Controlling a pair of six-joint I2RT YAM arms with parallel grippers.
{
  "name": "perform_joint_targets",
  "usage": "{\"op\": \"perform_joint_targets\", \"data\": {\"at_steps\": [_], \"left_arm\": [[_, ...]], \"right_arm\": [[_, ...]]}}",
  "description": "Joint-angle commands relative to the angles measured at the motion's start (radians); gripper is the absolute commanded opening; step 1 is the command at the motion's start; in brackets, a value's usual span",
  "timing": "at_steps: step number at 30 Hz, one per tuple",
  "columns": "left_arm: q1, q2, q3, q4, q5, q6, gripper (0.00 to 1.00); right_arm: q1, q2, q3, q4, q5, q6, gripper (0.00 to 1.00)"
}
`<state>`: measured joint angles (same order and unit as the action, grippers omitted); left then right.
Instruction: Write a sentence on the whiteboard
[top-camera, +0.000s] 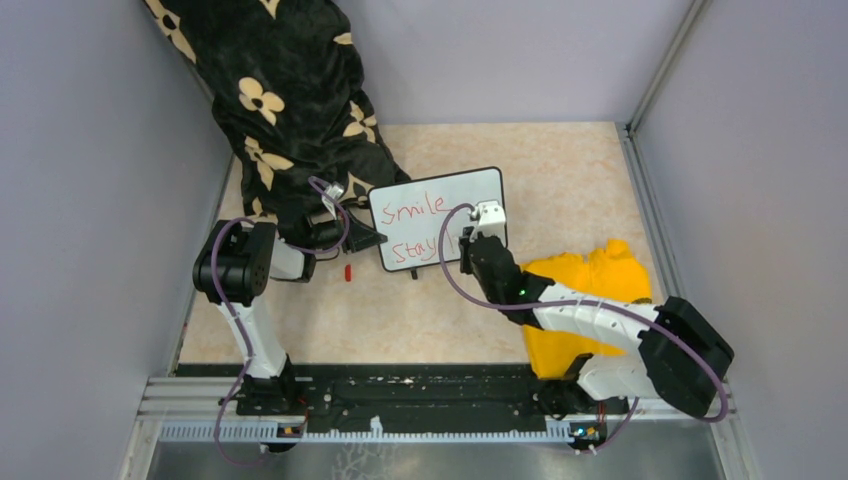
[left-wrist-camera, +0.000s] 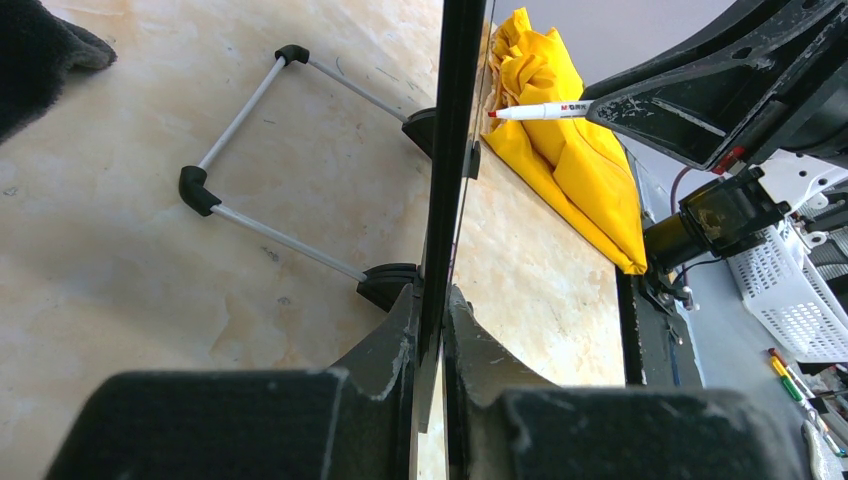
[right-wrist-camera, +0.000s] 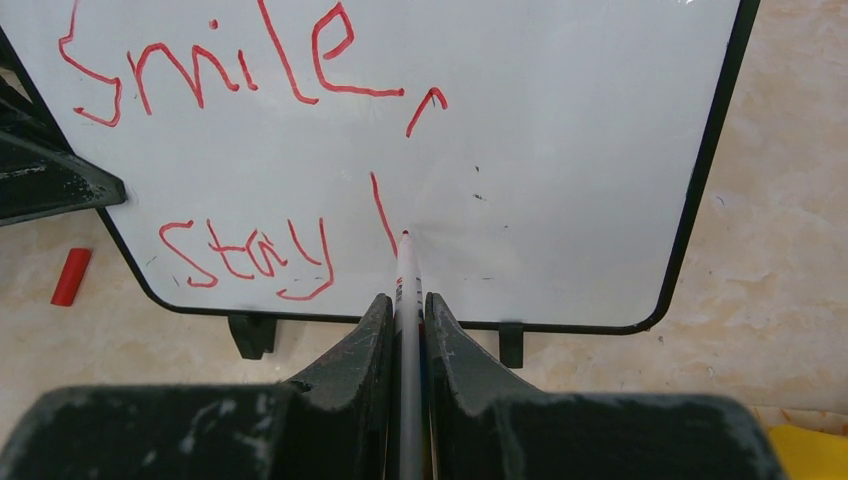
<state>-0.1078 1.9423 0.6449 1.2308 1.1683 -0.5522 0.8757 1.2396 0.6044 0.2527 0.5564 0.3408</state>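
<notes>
A white mesh basket (left-wrist-camera: 789, 300) sits off the counter's edge at the far right of the left wrist view; its inside cannot be seen from there.

The whiteboard (top-camera: 437, 217) stands near the middle of the counter (top-camera: 570, 170), propped on a wire stand (left-wrist-camera: 250, 150) with black feet behind it. The sentence (right-wrist-camera: 290, 68) on it is in red: "Smile," on the upper line, "Stay" on the lower line, and one short slanted stroke to the right of "Stay".

The left arm (top-camera: 255, 320) rises from its base at the near left, folds at the elbow and reaches right to the board's left edge. The left jaws are pinching that edge, one finger on each face of the frame.

The right arm (top-camera: 600, 325) runs from its base at the near right, with its elbow out over a crumpled yellow cloth (top-camera: 600, 275), and its forearm angles up and left toward the board's lower right part. The right jaws are pressed onto a white marker (right-wrist-camera: 408, 285) that points straight out between them. The marker's red tip is just off the board, beside the lower end of the slanted stroke.

A small red cap (top-camera: 348, 271) lies on the counter near the board's lower left corner, apart from it. A black fabric with pale flowers (top-camera: 290, 100) is heaped at the far left, behind the left arm's wrist.
</notes>
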Motion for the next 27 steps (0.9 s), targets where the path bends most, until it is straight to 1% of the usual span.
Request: {"op": "perform_joint_targets", "data": {"at_steps": [1,19,27], "left_arm": [[-0.021,0.021,-0.003,-0.102,-0.026,0.032,0.00],[-0.021,0.022,-0.002,-0.101,-0.027,0.031,0.00],[-0.021,0.022,-0.002,-0.103,-0.027,0.031,0.00]], "right_arm": [[-0.011,0.015,0.035,0.040,0.016,-0.008,0.00],[-0.013,0.070,0.033,0.059,-0.053,0.006,0.00],[-0.014,0.063,0.015,0.042,-0.029,0.018,0.00]]}}
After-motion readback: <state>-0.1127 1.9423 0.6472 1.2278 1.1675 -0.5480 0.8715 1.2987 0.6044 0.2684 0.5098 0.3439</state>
